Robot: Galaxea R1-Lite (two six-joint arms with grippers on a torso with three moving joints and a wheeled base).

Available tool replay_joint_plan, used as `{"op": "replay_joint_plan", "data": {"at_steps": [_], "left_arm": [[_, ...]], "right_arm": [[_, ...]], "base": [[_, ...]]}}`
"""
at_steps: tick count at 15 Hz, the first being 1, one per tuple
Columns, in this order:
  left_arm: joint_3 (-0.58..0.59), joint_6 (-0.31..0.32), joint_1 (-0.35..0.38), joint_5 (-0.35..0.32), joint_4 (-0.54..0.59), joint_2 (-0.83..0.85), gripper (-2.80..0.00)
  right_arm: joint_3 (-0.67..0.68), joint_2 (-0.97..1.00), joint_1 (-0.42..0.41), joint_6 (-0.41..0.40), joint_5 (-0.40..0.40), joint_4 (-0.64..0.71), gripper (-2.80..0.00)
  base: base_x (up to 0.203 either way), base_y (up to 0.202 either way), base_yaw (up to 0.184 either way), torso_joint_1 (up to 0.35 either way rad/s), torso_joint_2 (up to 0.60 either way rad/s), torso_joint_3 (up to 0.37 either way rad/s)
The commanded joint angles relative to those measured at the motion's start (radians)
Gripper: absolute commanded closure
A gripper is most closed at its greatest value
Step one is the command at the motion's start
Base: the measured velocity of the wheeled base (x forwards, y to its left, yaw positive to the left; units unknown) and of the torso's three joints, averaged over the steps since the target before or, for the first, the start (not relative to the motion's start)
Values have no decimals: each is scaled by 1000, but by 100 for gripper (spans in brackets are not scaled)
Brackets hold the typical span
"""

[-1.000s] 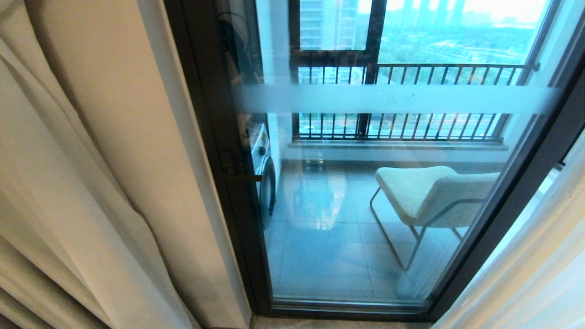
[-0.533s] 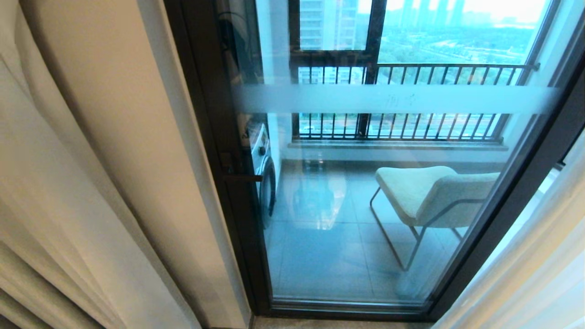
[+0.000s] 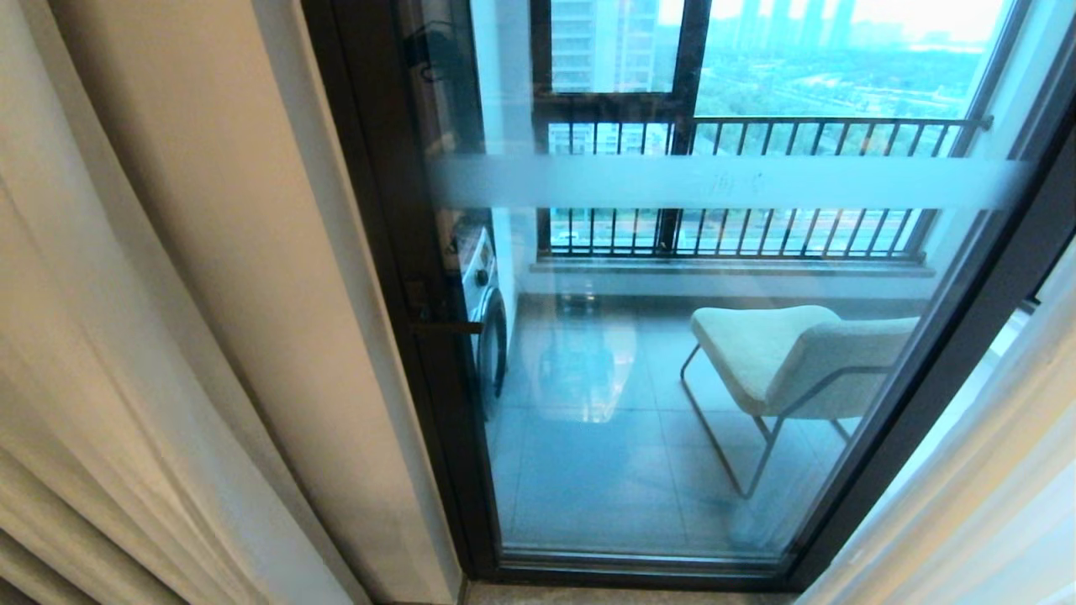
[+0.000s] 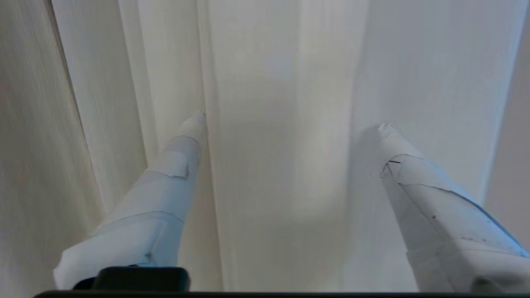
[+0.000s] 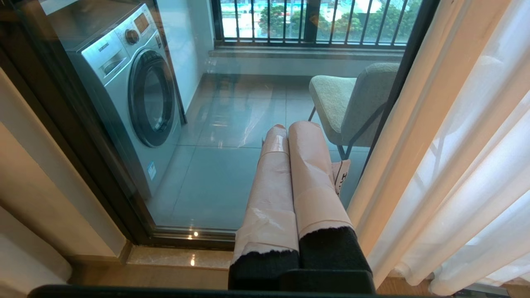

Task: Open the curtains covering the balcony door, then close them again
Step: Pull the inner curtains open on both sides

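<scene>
Head view: balcony door [image 3: 672, 378] filling the middle, dark frame, frosted band [image 3: 723, 182] across the glass, slim handle [image 3: 445, 327] on the left frame member; cream curtains [image 3: 126, 336] bunched at the left edge, clear of the glass; white sheers [image 3: 983, 496] hanging at the lower right; beyond the glass, a washing machine [image 3: 487, 336] by the left frame, a pale chair [image 3: 790, 357] on metal legs, black railing [image 3: 740, 189] under the outer window; no arm in sight.

Left wrist view: left gripper [image 4: 292, 120] facing pleated pale curtain fabric [image 4: 281, 165], jaws wide apart, nothing between them; tips of the tape-wrapped fingers [image 4: 165, 186] close to the cloth, contact not certain.

Right wrist view: right gripper [image 5: 292, 126] low before the door glass [image 5: 223, 157], taped fingers [image 5: 273, 178] pressed together, holding nothing; washing machine [image 5: 132, 91] behind the glass, chair [image 5: 352, 103] beside it; sheers [image 5: 468, 165] and a cream curtain edge [image 5: 418, 124] just beside the gripper; door sill [image 5: 182, 256] below.
</scene>
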Motion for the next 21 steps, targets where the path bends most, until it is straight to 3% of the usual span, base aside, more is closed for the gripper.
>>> {"op": "replay_joint_plan", "data": {"at_steps": [1, 8, 10, 16, 17, 18, 21], "left_arm": [[106, -1, 1, -2, -4, -118, -280], [426, -1, 0, -3, 0, -372, -280], [475, -1, 0, -3, 8, -426, -280], [549, -1, 0, 4, 176, -597, -280], [563, -1, 0, 3, 191, -628, -226], [591, -1, 0, 1, 210, -663, 0], [651, 2, -2, -2, 231, -704, 0]], "right_arm": [[0, 0, 0, 0, 1, 0, 0], [0, 0, 0, 0, 1, 0, 0], [0, 0, 0, 0, 0, 0, 0], [0, 0, 0, 0, 1, -2, 0], [0, 0, 0, 0, -1, 0, 0], [0, 0, 0, 0, 0, 0, 0], [0, 0, 0, 0, -1, -2, 0]], "base": [[0, 0, 0, 0, 0, 0], [0, 0, 0, 0, 0, 0], [0, 0, 0, 0, 0, 0], [0, 0, 0, 0, 0, 0], [0, 0, 0, 0, 0, 0], [0, 0, 0, 0, 0, 0], [0, 0, 0, 0, 0, 0]]}}
